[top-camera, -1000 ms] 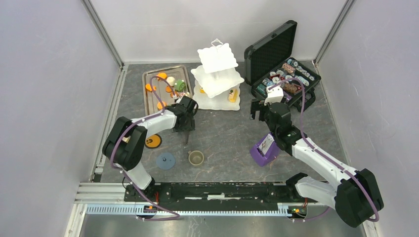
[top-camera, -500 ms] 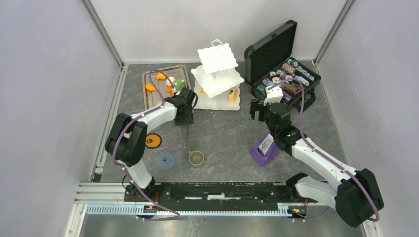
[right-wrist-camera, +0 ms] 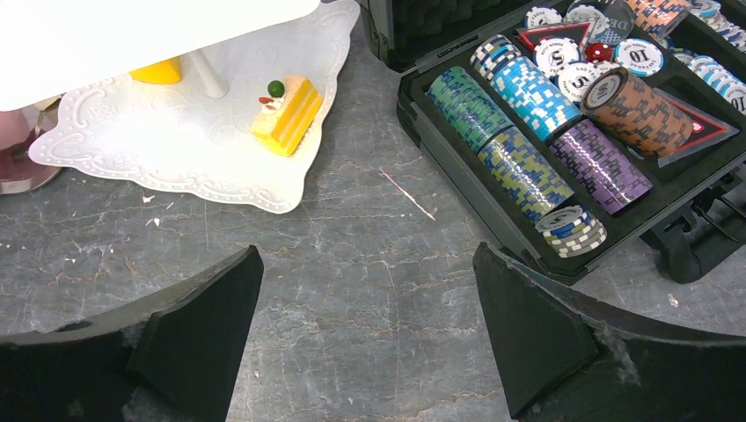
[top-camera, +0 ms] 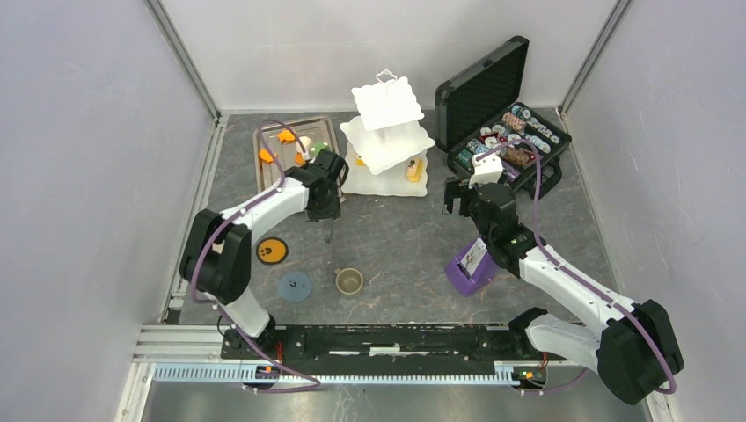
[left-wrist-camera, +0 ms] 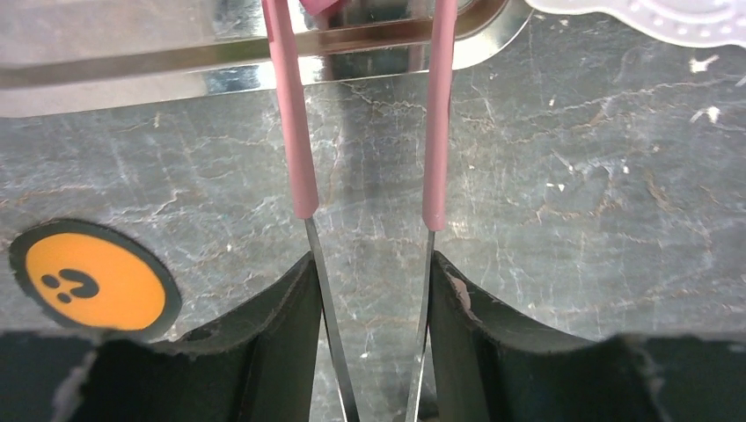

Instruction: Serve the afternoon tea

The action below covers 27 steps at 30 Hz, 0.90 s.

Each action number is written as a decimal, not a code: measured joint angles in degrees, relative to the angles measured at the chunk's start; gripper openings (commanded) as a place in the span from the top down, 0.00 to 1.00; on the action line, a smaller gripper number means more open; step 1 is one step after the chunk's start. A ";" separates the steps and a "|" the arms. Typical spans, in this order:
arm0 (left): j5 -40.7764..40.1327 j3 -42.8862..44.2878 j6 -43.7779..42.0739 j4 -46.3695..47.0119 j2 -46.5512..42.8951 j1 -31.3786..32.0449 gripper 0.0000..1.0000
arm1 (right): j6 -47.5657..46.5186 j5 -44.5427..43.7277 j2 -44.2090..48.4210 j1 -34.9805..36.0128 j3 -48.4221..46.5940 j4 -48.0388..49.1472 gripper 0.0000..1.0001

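Observation:
My left gripper [top-camera: 322,192] is shut on the metal arms of a pair of tongs [left-wrist-camera: 290,132] with pink-sleeved tips. In the left wrist view the tips reach over the near rim of the steel tray [left-wrist-camera: 132,61], and the tong arms lie against both fingers [left-wrist-camera: 281,325]. A pink piece [left-wrist-camera: 318,4] shows between the tips at the frame's top edge. Orange [top-camera: 266,156], cream [top-camera: 303,143] and green [top-camera: 318,150] pastries lie on the tray [top-camera: 260,176]. The white three-tier stand [top-camera: 387,132] holds a yellow cake slice [right-wrist-camera: 288,103]. My right gripper [right-wrist-camera: 365,255] hangs open over bare table.
An orange coaster [top-camera: 272,251], a blue coaster [top-camera: 295,286] and a small olive cup [top-camera: 349,280] sit near the table's front. An open black case of poker chips [top-camera: 506,132] stands at the back right. A purple card holder [top-camera: 471,264] is under the right arm.
My left arm has risen a little, and its jaws have narrowed on the tongs. The right arm has not moved.

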State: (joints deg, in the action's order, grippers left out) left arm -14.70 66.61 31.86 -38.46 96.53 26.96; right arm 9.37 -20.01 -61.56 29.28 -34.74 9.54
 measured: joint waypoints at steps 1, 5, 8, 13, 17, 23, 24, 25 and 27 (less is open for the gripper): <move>-0.02 0.02 0.00 -0.48 -0.90 0.00 0.65 | 0.00 0.02 0.00 0.07 0.00 0.00 0.02; 0.02 0.11 -0.04 -1.97 -5.27 -0.24 0.66 | 0.00 0.02 0.00 0.15 0.00 0.00 0.02; 0.52 0.13 -0.57 -2.12 -7.98 -0.33 0.66 | -0.02 0.02 0.00 0.24 0.00 0.00 0.02; 5.38 0.13 -2.19 -0.50 -10.16 -0.48 0.65 | 0.00 0.02 0.00 0.24 0.00 0.00 0.02; 10.25 0.13 -2.71 1.88 -9.79 -0.50 0.65 | 0.00 0.02 0.00 0.24 0.00 0.00 0.02; 15.10 0.13 -2.86 6.95 -5.86 -0.46 0.65 | -0.02 0.02 0.00 0.24 0.00 0.00 0.02; 15.39 0.13 -2.86 7.78 -4.92 -0.39 0.66 | -0.02 0.02 0.00 0.24 0.00 0.00 0.02; 15.54 0.17 -2.89 8.57 -3.93 -0.26 0.66 | -0.02 0.00 0.00 0.24 0.00 0.02 0.02; 15.89 0.57 -3.02 9.68 -1.44 -0.09 0.66 | 0.00 0.02 0.00 0.24 0.00 0.02 0.02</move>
State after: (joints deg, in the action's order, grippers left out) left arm 1.19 67.18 28.84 -28.77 95.09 26.87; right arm 9.37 -19.99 -61.56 29.52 -34.74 9.56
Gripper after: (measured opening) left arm 0.500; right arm 0.979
